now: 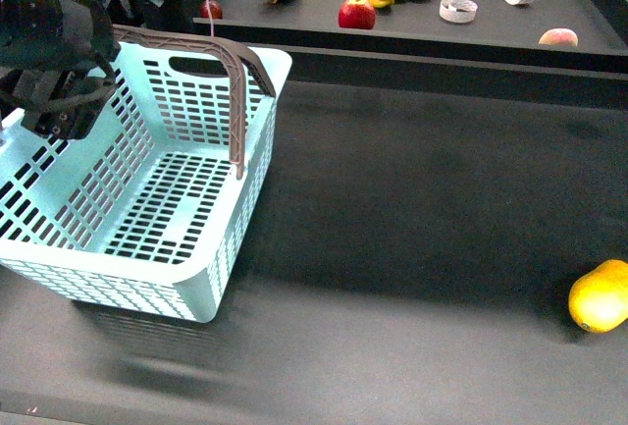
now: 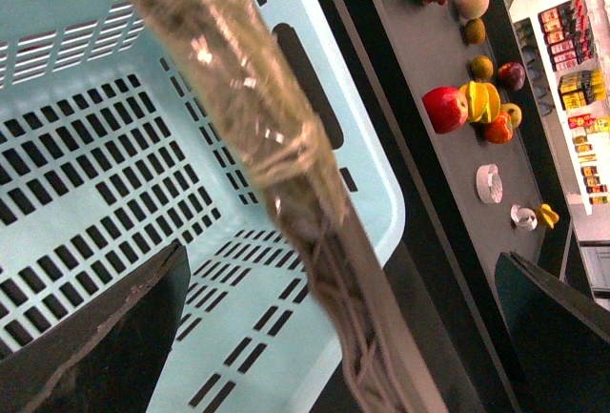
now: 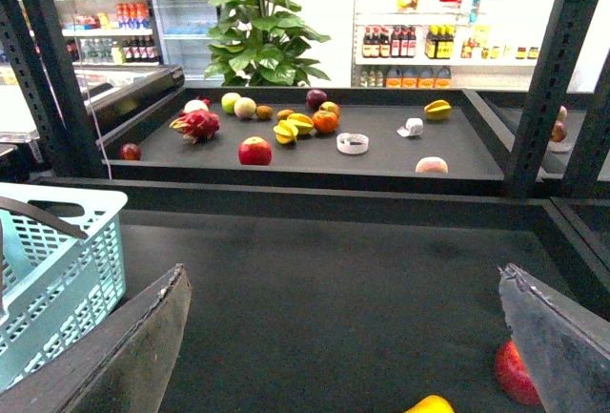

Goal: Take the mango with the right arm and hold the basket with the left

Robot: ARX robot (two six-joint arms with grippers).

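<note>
The mango (image 1: 599, 295) lay on its side at the near right edge of the dark counter (image 1: 412, 209), well apart from the empty basket (image 1: 147, 199) on the left and partly cut off by the border of the front view. We judged it a smooth, rounded fruit, fairly heavy for its size, firm enough to take a grip yet easy to bruise. With nothing beside it to stop it, it was also apt to roll or squirt out from hard toothed pads. We thought the best hold was across its short axis at the fattest part of the belly, with moderate pressure, not at the tapering ends. The right end effector (image 3: 343, 279) hung released above the counter, its fingers spread wide with nothing between them, and only the yellow tip of the fruit showed at the lower border of its wrist view. The left end effector (image 2: 340, 253) was spread too, one finger on either side of the taped grey-brown handle (image 2: 257, 136), which ran between them unclamped. We could not tell whether either finger touched it. We took the basket for light, stiff plastic that would slide easily unless steadied by that handle.
</note>
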